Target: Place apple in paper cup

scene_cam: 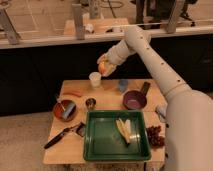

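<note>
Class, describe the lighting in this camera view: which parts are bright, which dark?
Camera view: the table is warmly lit, the cabinet front behind it dark; the gripper, shut on the apple just above the paper cup, stands out pale against that dark.

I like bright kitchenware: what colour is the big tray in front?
The tray is green, camera view. The gripper holds the apple aloft near the paper cup.

table (62,155): light wood, small — standing against wall | wall (35,70): low, dark, running full width behind table | ledge (40,41): pale, along top of wall, grey upright posts (78,20) on it | floor (22,140): pale beige, speckled | beyond ledge: lighter ground, dark furniture legs top right — blurred | light: dim, even
</note>
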Robot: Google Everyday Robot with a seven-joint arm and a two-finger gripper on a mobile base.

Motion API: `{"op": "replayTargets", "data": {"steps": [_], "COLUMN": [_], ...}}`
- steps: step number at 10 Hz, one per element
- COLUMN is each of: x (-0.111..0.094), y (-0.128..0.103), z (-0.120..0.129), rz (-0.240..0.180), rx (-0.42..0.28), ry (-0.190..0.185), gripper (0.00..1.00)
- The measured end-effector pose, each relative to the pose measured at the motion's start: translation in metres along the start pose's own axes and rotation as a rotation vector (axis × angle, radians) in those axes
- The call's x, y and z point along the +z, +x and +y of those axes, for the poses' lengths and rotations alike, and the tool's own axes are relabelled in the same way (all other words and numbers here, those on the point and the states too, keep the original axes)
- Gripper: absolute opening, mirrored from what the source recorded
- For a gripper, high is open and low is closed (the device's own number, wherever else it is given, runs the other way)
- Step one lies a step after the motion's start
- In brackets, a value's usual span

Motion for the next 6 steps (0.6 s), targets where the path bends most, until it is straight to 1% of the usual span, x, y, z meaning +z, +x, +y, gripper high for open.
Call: {"op": "replayTargets", "data": {"steps": [2,4,5,6], "x": [0.019,0.029,0.033,0.035], "y": [0.009,0.019,0.024,0.028], "z": [-0.007,-0.024,-0.029,-0.032], "rz": [0.022,0.034,0.026,0.019], "rx": [0.027,0.054,0.068,0.08], "ry": [0.067,0.148,0.164,0.171], "gripper": [0.0,0.0,0.0,0.0]}}
